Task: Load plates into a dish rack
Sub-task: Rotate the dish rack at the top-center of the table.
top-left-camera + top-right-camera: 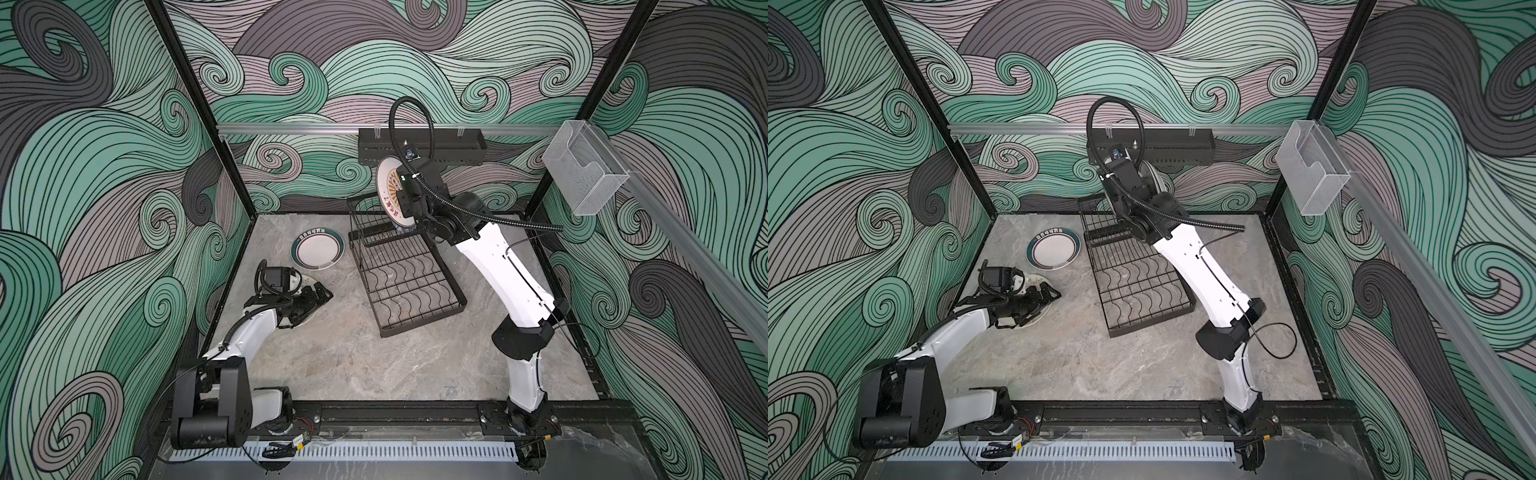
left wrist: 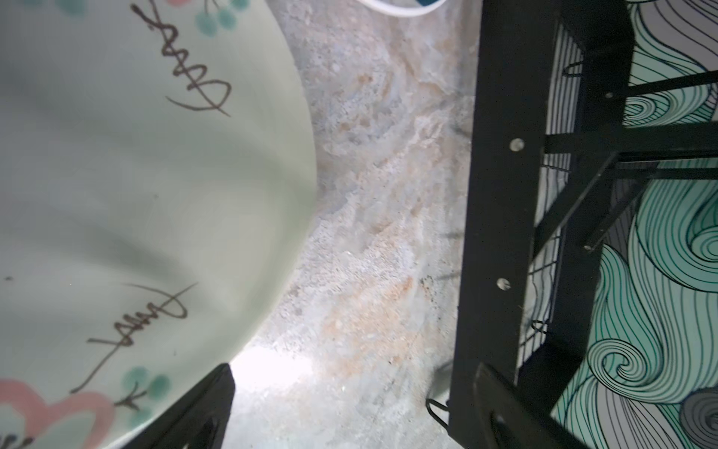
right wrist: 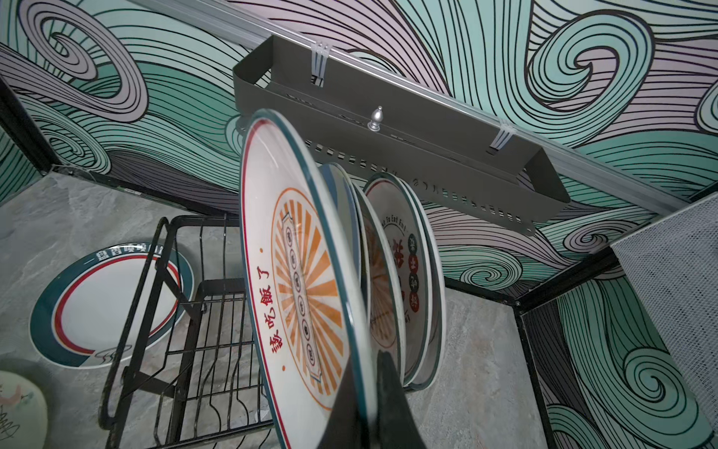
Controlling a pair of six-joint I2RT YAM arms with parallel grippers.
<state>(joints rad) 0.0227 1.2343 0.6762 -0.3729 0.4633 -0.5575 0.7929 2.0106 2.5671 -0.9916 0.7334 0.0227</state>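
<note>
"該吃飯了" on orange-sunburst plate (image 3: 299,280)

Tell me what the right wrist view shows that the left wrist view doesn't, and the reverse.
Only right wrist: the sunburst plate, upright in the shut right fingers, other plates standing behind it, and the shelf. Only left wrist: the open left fingers, one by the rim of the script plate. Both: the rack, the script plate and the table.
</note>
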